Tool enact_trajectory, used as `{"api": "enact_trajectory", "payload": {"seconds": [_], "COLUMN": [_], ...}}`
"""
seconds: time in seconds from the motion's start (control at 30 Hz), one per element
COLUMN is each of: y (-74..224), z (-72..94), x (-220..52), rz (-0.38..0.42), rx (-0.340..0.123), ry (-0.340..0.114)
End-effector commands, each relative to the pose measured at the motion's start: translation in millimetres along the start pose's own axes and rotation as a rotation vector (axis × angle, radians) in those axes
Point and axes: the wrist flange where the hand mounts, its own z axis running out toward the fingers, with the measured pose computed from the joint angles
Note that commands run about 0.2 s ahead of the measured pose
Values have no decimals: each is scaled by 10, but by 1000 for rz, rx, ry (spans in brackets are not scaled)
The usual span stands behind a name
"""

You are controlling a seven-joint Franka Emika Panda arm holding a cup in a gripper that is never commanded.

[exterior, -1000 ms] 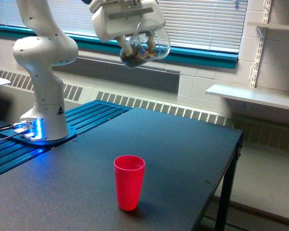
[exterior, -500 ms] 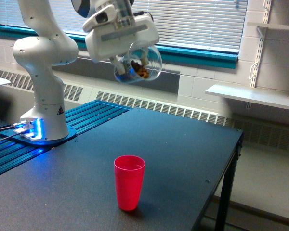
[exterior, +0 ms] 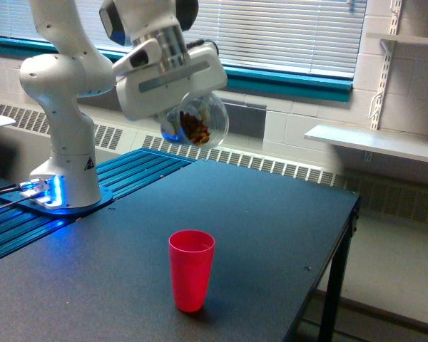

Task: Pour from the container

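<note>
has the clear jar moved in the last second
Yes. The jar, held in the gripper, has come down and slightly toward the exterior view's left, closer to the red cup, which stands in the same spot on the table.

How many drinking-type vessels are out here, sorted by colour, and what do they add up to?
Clear, colourless rounded jar with brownish contents, held tilted in the end effector: 1
Opaque red plastic cup, upright on the dark table: 1
Total: 2
</note>
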Motion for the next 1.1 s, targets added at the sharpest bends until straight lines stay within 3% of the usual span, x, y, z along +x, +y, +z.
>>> {"api": "enact_trajectory", "payload": {"seconds": [0.03, 0.77, 1.1], "y": [88, 469, 537], "z": [108, 554, 729], "x": [48, 206, 294], "rz": [-27, 70, 78], "rx": [-10, -76, -101], "ry": [-18, -89, -116]}}
